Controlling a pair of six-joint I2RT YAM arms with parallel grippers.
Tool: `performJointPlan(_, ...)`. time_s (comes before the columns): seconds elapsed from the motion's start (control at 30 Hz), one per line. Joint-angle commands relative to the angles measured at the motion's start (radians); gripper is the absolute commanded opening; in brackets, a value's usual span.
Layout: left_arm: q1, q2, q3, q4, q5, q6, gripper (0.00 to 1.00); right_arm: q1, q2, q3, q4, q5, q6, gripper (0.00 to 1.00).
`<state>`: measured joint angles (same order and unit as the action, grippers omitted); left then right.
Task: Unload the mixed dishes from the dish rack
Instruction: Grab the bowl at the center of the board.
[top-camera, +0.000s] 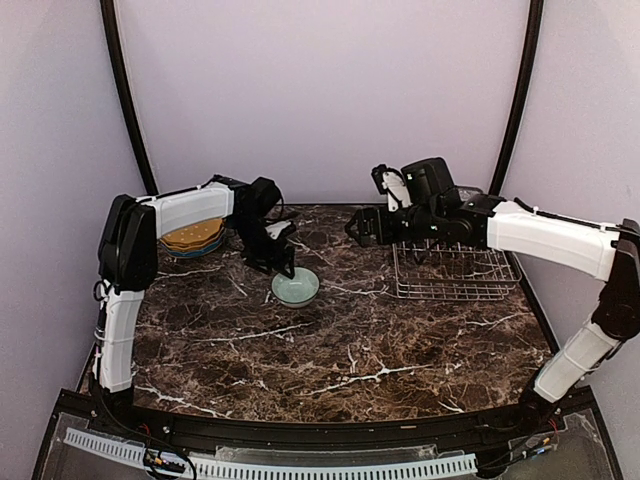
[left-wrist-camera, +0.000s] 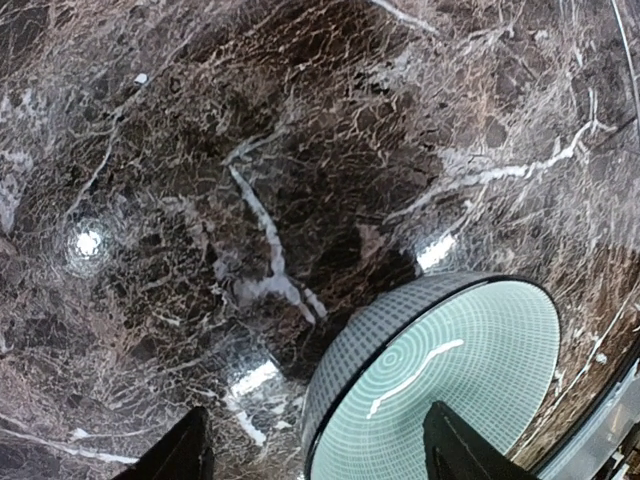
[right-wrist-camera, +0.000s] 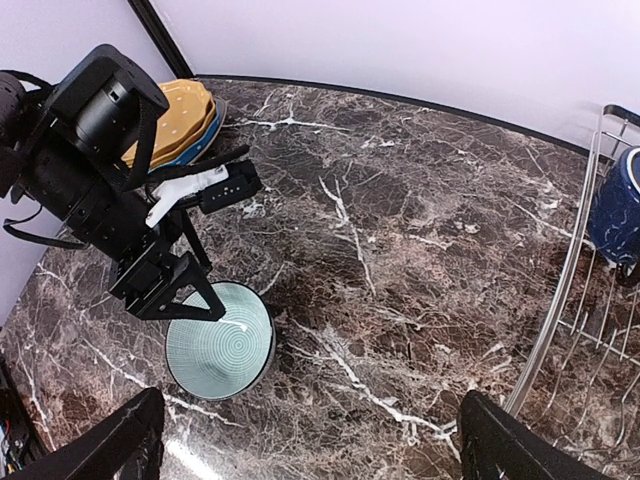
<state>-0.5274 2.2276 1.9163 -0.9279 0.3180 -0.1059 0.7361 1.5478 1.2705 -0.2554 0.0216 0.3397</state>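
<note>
Bowl (left-wrist-camera: 450, 390), left of tabletop (top-camera: 350, 350) centre: left hand (left-wrist-camera: 315, 415) spread astride rim, nothing gripped; a snag on withdrawal could tip it. Right hand (right-wrist-camera: 320, 445) gaping, empty.

Table top (top-camera: 380, 350): glossy dark brown marble pattern with white veins, filling about a third of the overhead view.
Glare spots (left-wrist-camera: 88, 242): small bright reflections on the marble in the left wrist view, one round at the left, others toward the lower middle.
Backdrop (top-camera: 320, 90): plain pale lavender walls behind the table and at both sides.
Poles (top-camera: 125, 90): two thin black curved poles, one at each far corner, spreading outward toward the top.
Front rim (top-camera: 300, 428): black curved edge along the table's near side.
Slotted strip (top-camera: 300, 467): white, running just below the front rim.
</note>
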Motion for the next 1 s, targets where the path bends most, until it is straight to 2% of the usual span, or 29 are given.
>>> performJointPlan(0.0,-0.025,0.007,0.047,-0.087,-0.069,0.054,0.67,-0.006,-0.004,-0.013,0.030,-0.012,0.018,0.99)
performJointPlan(0.3,-0.035,0.018,0.044,-0.081,-0.088,0.051,0.38,-0.007,0.030,-0.013,0.053,-0.046,0.035,0.99)
performJointPlan(0.43,-0.036,0.019,0.050,-0.087,-0.099,0.055,0.29,-0.008,0.044,-0.009,0.059,-0.057,0.038,0.99)
performJointPlan(0.5,-0.036,0.021,0.049,-0.085,-0.114,0.055,0.25,-0.007,0.044,-0.007,0.054,-0.055,0.043,0.99)
performJointPlan(0.73,-0.034,0.029,0.049,-0.085,-0.117,0.056,0.20,-0.008,0.032,-0.032,0.067,-0.060,0.051,0.99)
performJointPlan(0.97,-0.034,0.032,0.056,-0.087,-0.116,0.057,0.06,-0.008,0.015,-0.058,0.083,-0.064,0.048,0.99)
